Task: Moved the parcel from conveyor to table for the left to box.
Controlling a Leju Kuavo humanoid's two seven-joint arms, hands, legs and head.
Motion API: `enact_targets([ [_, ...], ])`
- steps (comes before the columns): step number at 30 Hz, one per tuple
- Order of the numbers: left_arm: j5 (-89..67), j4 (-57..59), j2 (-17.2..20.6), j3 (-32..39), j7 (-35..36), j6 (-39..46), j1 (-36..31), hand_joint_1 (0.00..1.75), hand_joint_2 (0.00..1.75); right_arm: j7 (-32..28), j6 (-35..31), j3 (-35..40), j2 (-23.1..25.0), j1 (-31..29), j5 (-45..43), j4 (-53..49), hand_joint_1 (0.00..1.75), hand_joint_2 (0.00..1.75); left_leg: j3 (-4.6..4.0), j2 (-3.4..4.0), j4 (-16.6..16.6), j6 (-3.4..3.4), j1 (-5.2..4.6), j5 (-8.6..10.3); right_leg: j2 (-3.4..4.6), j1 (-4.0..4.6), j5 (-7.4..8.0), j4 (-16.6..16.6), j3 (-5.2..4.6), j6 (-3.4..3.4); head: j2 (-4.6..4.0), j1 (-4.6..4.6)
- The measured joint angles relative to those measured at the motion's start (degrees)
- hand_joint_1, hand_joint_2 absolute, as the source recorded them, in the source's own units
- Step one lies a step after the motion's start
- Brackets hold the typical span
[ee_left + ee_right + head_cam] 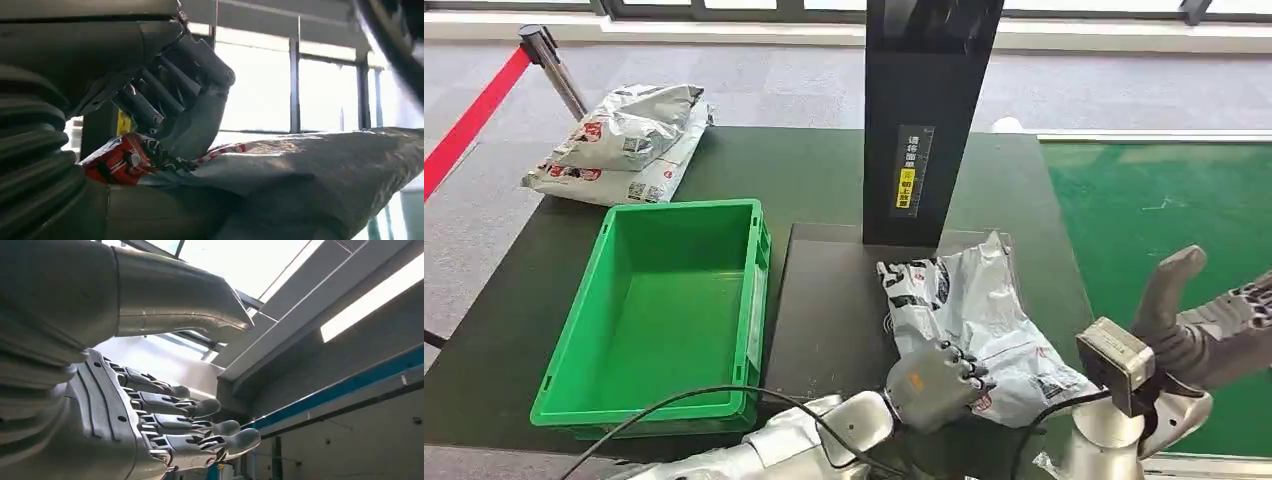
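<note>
The parcel (969, 305), a crumpled white and grey plastic mail bag with black and red print, is held up in my left hand above the dark mat (829, 300) in the middle of the table. My left hand (936, 380) is at its near edge. In the left wrist view the thumb and fingers (150, 107) close over the bag's red-printed corner (117, 157), gripping the parcel (310, 170). My right hand (1199, 325) hangs raised to the right, over the edge of the green conveyor (1164, 215). Its fingers (200, 422) are stretched out and hold nothing.
An empty green plastic box (664, 310) stands left of the mat. Two more mail bags (624, 140) lie stacked at the table's far left corner. A tall black scanner post (924, 110) rises just behind the parcel. A red barrier strap (469, 125) runs at the far left.
</note>
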Motion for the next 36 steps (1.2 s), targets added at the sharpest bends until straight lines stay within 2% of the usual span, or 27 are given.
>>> enact_targets([
  [7,-6.03,-10.47,0.41,24.36,-7.64,0.11,5.19,1.75,1.75,-0.57,0.00,-0.48,0.00,0.14,-1.03,0.00,0.00,1.75,0.00,0.02,0.00,-0.01,0.00,0.01,0.01,0.02,0.00,0.01,-0.02,0.00,0.00,0.00],
  [12,-7.18,-15.94,0.42,33.50,-7.53,0.13,7.60,1.75,1.75,-1.50,0.00,-0.94,0.00,0.25,-1.68,0.06,0.00,1.75,-0.01,0.02,-0.01,-0.01,0.01,0.01,0.01,0.01,0.00,0.03,-0.02,0.00,0.00,0.00],
  [17,-5.72,-23.26,0.63,45.06,-11.97,0.15,9.87,1.75,1.75,-2.40,0.00,-0.98,-0.20,1.05,-3.35,0.79,0.00,1.75,-0.01,0.02,-0.01,-0.01,0.01,0.01,0.02,0.02,0.00,0.03,-0.04,0.00,0.00,0.00],
  [22,-5.98,-30.67,1.07,55.44,-13.46,0.22,12.01,1.75,1.75,-2.60,0.00,-0.98,-0.42,1.69,-3.98,1.66,0.00,1.75,-0.01,0.02,-0.02,-0.02,0.02,0.02,0.02,0.07,-0.01,0.04,-0.04,-0.01,0.00,0.00],
  [31,-1.11,-39.04,1.60,64.44,-16.65,0.22,14.22,1.75,1.75,-2.64,0.00,-0.98,-0.57,2.49,-4.29,2.65,0.00,1.75,-0.05,0.01,-0.02,-0.01,0.05,0.01,0.01,0.03,-0.01,0.03,-0.05,-0.01,0.00,0.02],
  [36,-1.10,-39.04,1.60,64.44,-16.65,0.22,14.23,1.75,1.75,-2.64,0.00,-0.98,-0.57,2.50,-4.29,2.65,0.00,1.75,-0.05,0.01,-0.02,-0.01,0.05,0.01,0.01,0.03,-0.01,0.03,-0.05,-0.01,0.00,0.02],
])
